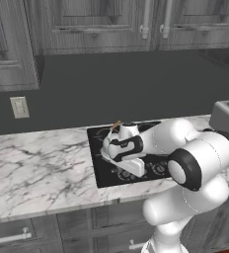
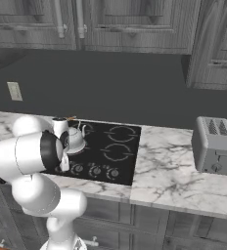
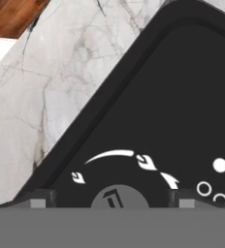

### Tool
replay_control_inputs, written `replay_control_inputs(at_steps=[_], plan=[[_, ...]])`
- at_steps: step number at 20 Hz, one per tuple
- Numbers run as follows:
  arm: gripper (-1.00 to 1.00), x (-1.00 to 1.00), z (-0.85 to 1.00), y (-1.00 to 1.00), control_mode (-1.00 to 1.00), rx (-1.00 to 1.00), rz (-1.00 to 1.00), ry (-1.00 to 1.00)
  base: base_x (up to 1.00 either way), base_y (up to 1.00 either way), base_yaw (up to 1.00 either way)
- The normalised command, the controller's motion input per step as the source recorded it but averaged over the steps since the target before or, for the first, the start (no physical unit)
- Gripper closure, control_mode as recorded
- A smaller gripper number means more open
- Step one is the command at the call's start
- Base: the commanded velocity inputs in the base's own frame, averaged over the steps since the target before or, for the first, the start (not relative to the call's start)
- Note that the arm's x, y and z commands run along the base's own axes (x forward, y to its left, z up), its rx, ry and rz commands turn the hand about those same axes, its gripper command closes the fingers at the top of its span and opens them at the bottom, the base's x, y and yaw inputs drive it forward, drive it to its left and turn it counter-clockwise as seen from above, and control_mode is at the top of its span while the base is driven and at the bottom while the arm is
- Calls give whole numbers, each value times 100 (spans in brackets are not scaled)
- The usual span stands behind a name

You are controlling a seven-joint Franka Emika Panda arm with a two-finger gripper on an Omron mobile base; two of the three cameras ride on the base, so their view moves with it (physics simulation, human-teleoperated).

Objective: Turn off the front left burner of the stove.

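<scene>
The flat black glass stove sits sunk into the white marble tabletop, front edge near the tabletop's lip. Its front left burner is hidden behind the arm. In the hand view the hand is spread, one tip either side of a round dark knob by the stove's front corner. A white kettle crowds the left side, and a grey boxy toaster stands well apart.

Grey wood cabinets above marble counter.
</scene>
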Motion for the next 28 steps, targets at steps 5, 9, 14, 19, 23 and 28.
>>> replay_control_inputs(at_steps=[5, 9, 14, 19, 23, 28], plan=[[100, 0, 0, 0, -100, -1, 0, 0, 0, 0, 0], [100, 0, 0, 0, -100, -4, 0, 0, 0, 0, 0], [100, 8, -5, 0, -100, -6, 1, 0, 0, 0, 0], [100, 4, -17, 0, -100, -2, 0, 0, 0, 0, 0], [100, 0, -15, 0, -100, 0, 0, 0, 0, 0, 0], [100, 0, -16, 0, -100, 0, -4, 0, 0, 0, 0]])
